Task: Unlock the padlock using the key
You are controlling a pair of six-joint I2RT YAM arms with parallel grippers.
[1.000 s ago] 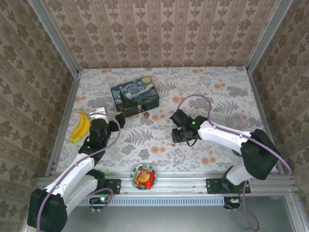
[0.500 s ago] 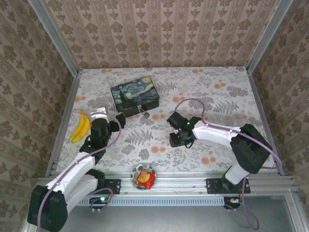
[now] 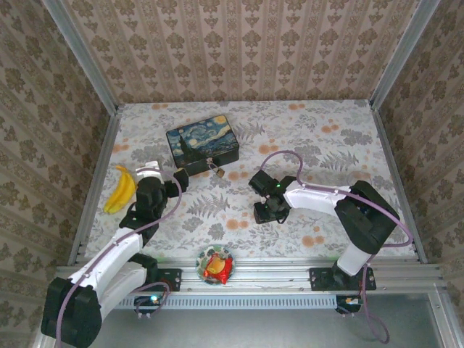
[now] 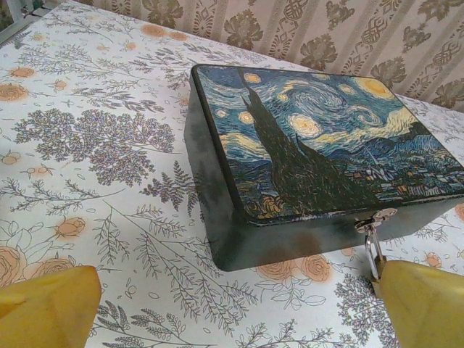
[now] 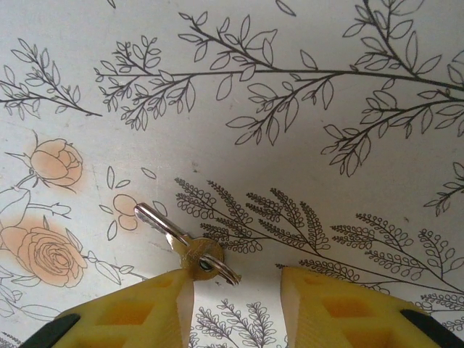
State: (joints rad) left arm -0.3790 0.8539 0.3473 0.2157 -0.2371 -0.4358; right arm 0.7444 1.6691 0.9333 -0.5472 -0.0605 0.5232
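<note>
The key (image 5: 179, 243) lies flat on the flowered table, silvery blade pointing up-left, brass head and small ring against the tip of my right gripper's left finger. My right gripper (image 5: 235, 279) is open, low over the table, with a bare gap between the fingers; it hangs at mid-table (image 3: 262, 210). The padlock (image 3: 218, 172) hangs from the latch of the painted tin box (image 3: 203, 143). Its silvery shackle (image 4: 373, 250) shows beside my left gripper's right finger, which hides the brass body. My left gripper (image 4: 235, 290) stands wide open just before the box's front corner.
A banana (image 3: 119, 190) lies at the left edge by the left arm. A small plate with a red snack (image 3: 216, 267) sits at the near edge between the arm bases. A clear glass (image 3: 359, 180) stands at the right. Walls enclose the table.
The right arm has drawn in, and its gripper has come lower and a little nearer, with its jaws slightly wider. The left arm and the box are unmoved.
</note>
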